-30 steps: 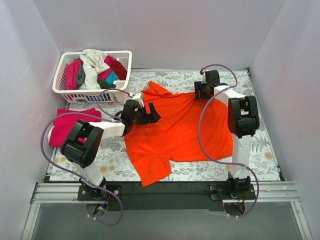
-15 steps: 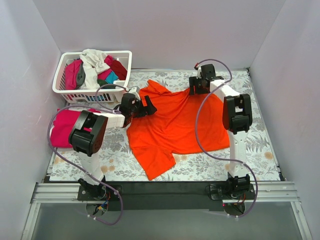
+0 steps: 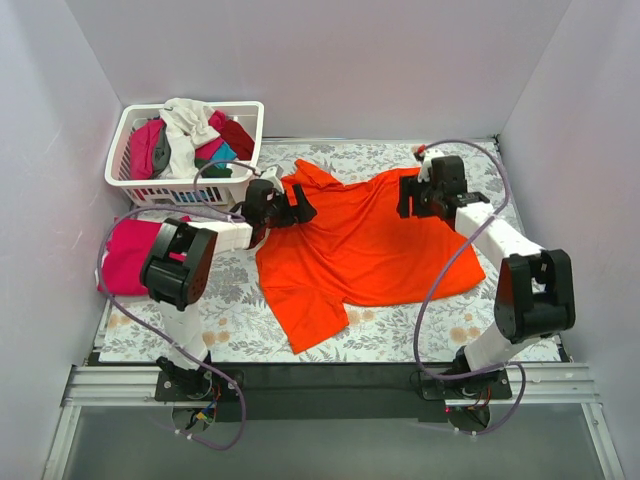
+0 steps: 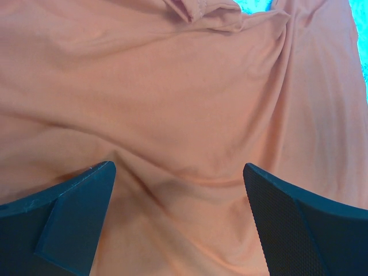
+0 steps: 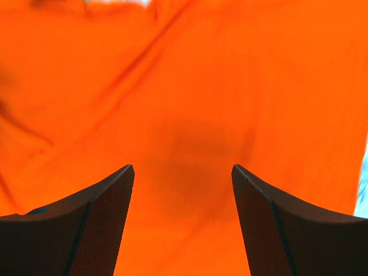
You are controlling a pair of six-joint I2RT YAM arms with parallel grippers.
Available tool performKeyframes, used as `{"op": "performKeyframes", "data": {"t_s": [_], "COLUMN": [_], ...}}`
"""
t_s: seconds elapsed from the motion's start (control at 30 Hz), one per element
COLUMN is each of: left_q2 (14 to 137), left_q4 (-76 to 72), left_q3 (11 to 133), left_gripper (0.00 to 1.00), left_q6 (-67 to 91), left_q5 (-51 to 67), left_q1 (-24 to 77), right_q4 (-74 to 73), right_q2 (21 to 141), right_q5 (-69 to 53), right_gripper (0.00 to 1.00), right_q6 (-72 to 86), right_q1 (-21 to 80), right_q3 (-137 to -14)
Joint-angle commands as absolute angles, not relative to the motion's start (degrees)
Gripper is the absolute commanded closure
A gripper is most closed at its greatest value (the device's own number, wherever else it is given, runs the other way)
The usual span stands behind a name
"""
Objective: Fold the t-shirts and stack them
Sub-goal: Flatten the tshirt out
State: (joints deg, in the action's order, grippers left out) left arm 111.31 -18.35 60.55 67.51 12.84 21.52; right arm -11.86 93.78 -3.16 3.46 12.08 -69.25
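Orange cloth t-shirt (image 3: 365, 250) lies wrinkled, spread across floral-printed table (image 3: 230, 320).

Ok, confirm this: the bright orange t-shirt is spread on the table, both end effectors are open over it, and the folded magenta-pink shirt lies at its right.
The bright orange cloth t-shirt is indeed spread out, with the left end effector and right end effector open over it. But the folded magenta-pink cloth t-shirt lies at its left, not its right; the top external view shows it.

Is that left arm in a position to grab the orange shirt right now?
Probably yes: the left pincer hangs open right over the orange shirt, with nothing between them.
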Motion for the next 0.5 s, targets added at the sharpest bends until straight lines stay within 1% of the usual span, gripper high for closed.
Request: {"op": "performKeyframes", "data": {"t_s": [0.0,0.03,0.07,0.1,0.13,0.17,0.2,0.23,0.37,0.47], "left_q2": [101.27,98.47,95.91,90.32,87.65,85.19,79.68,77.37,64.71,55.83], "left_q4": [-18.02,-17.84,-17.58,-17.06,-15.48,-14.77,-12.76,-11.27,-3.18,3.33], "left_q3": [56.8,54.86,50.84,48.71,46.78,44.32,40.56,38.52,30.51,24.54], "left_gripper": [0.14,0.14,0.14,0.14,0.14,0.14,0.14,0.14,0.14,0.16], "left_q6": [66.53,66.62,67.14,69.06,70.47,71.27,72.85,73.47,77.42,82.08], "left_q5": [8.81,4.7,2.83,0.81,-3.65,-5.34,-7.45,-10.52,-13.27,-10.39], "left_q1": [23.1,23.72,24.43,25.48,26.1,26.63,27.67,28.38,30.32,31.99], "right_q4": [-9.15,-8.71,-8.27,-7.04,-6.34,-5.72,-5.1,-5.18,-5.36,-6.68], "right_q2": [87.03,84.84,80.38,78.07,75.78,71.76,69.89,68.31,61.1,58.2], "right_q5": [-2.46,-2.29,-2.2,-2.28,-2.72,-3.07,-3.34,-3.43,-1.94,-1.32], "right_gripper": [0.37,0.37,0.37,0.37,0.37,0.37,0.37,0.37,0.37,0.37], "right_q6": [5.36,5.8,6.32,7.29,7.99,8.35,9.31,9.58,10.11,10.11], "right_q1": [12.3,12.39,12.48,12.57,12.92,13.01,13.36,13.45,13.54,13.54], "right_q3": [-59.96,-55.24,-53.11,-51.0,-46.54,-44.75,-42.82,-41.41,-34.3,-32.7]}}
